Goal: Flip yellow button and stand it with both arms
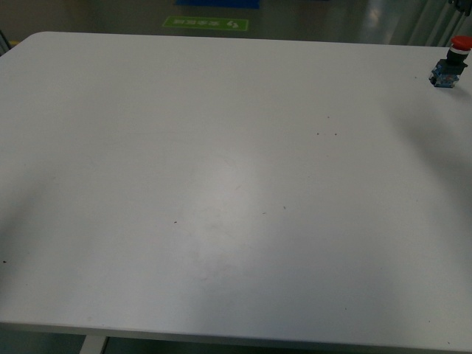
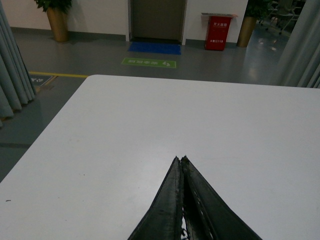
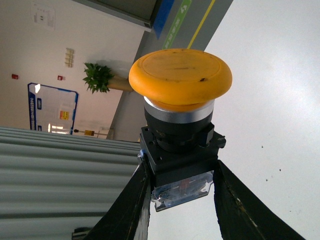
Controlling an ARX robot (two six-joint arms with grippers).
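Where right fingers (image 3: 234,210) pinch, yellow button (image 3: 180,95) sits.

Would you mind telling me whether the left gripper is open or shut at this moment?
Shut. In the left wrist view, the left gripper has its two black tips pressed together, with nothing held between them.

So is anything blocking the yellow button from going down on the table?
Nothing visible. The right gripper holds the yellow button, and the only other thing on the white table is a red button at its far right edge.
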